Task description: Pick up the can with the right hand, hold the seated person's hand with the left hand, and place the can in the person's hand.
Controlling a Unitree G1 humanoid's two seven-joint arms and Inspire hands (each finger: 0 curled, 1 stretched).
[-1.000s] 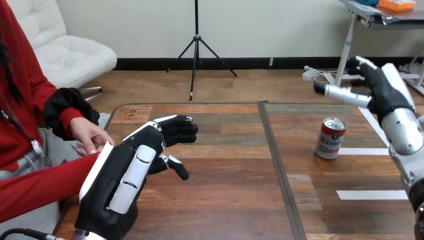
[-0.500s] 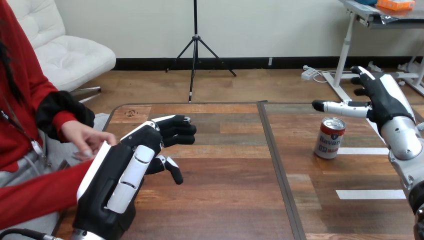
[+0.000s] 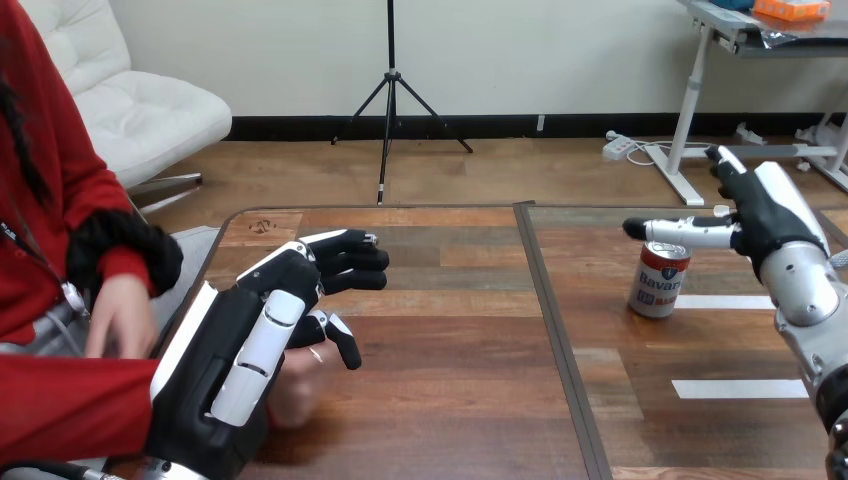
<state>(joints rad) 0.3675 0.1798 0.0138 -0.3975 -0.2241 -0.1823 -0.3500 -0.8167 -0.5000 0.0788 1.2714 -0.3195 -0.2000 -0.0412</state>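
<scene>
Moved: over the last second the person's lower hand (image 3: 298,390) has come in beneath the left hand (image 3: 240,370). The person's upper hand (image 3: 118,318) has drawn back and dropped toward the view's left edge. The right hand (image 3: 765,215) has come down, so its thumb is now level with the top of the can (image 3: 657,288).
Desk: the desk (image 3: 450,400) is made of mixed brown wooden planks, with a dark seam (image 3: 560,340) running from near to far down its middle. White tape strips (image 3: 745,389) lie on its right half.
Left hand: nearest the camera at the lower left, its back turned up and angled toward the desk's middle. It is open, with relaxed fingers reaching forward over the wood and closed on nothing.
Person's lower hand: lies on the desk under the left hand's palm and thumb. Whether the two touch cannot be told.
Person's upper hand: hangs off the desk's left edge, apart from the robot.
Can: stands upright on the right half of the desk, just right of the seam and just beside the farther tape strip.
Right hand: farthest away, at the right edge, raised on the right arm (image 3: 805,290). It is open, fingers straight. Its thumb stretches left across the can's top and hides the rim, and contact cannot be told.
</scene>
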